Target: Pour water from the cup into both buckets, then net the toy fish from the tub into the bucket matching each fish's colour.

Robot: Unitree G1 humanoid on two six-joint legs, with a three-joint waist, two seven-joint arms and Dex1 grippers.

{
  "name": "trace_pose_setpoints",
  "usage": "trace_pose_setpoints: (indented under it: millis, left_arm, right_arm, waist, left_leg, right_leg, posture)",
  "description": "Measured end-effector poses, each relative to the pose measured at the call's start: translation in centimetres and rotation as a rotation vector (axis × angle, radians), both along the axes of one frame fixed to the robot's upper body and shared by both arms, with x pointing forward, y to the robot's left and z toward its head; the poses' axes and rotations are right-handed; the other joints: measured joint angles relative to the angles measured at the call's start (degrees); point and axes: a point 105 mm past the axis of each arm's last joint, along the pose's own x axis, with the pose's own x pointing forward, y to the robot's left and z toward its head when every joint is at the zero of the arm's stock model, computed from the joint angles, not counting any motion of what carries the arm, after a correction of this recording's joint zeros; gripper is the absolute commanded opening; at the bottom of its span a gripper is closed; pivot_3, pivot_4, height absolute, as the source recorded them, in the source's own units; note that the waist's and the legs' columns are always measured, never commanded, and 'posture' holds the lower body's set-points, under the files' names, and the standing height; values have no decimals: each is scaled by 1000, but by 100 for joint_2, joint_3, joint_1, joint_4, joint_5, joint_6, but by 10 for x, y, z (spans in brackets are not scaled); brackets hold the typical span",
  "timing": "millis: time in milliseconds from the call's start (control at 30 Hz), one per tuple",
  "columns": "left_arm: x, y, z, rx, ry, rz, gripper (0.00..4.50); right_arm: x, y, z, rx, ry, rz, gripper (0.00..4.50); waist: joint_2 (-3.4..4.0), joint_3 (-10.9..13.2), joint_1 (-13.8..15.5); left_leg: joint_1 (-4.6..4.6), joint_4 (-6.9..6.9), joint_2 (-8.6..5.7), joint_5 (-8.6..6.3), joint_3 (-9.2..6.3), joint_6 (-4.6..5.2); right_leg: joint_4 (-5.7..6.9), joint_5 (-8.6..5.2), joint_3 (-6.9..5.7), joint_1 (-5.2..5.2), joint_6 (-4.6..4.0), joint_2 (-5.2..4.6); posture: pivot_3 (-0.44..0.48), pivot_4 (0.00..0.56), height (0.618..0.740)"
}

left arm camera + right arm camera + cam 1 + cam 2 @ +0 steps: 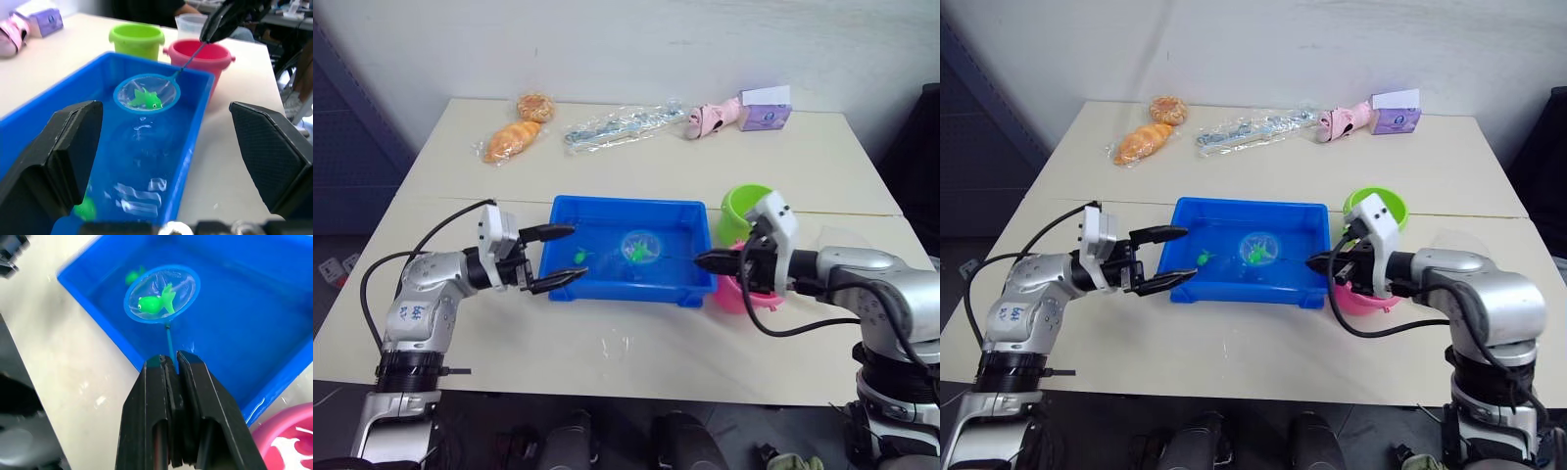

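The right gripper (170, 363) is clamping its fingers tight on the net's (162, 293) thin handle, holding the hoop over the middle of the tub (607, 210), with a green fish (155, 302) lying in the mesh. A second green fish (579, 255) is sitting in the water towards the tub's left end. The left gripper (560, 256) is hanging wide open and empty at the tub's left rim. The green bucket (741, 209) and pink bucket (201, 56) are standing just beside the tub's right end, well in from the table's right edge
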Motion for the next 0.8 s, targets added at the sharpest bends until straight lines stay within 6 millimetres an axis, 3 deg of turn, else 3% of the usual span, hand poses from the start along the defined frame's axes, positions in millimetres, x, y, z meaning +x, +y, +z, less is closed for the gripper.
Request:
trace_pose_setpoints:
  millis: [367,533,800]
  left_arm:
    - [8,-25,11,-73,0,-76,4461]
    - [11,-39,18,-98,-4,-116,4461]
    - [14,-49,20,-118,7,-135,4461]
  right_arm:
    - [-11,-32,27,76,-122,-174,0]
    - [-15,-67,41,40,-175,-317,0]
    - [-5,-115,39,-27,-209,-506,0]
  waist:
    - [0,0,1]
    - [0,0,12]
    - [0,0,3]
  left_leg:
    - [0,-3,-2,-1,5,-1]
    - [0,-4,-3,-1,5,0]
    - [2,-3,0,1,10,-2]
  right_leg:
    - [-1,0,3,-1,0,3]
    - [-3,0,3,0,0,3]
    - [-6,0,7,2,1,8]
  posture:
    - [0,150,740]
    - [0,150,740]
    - [0,150,740]
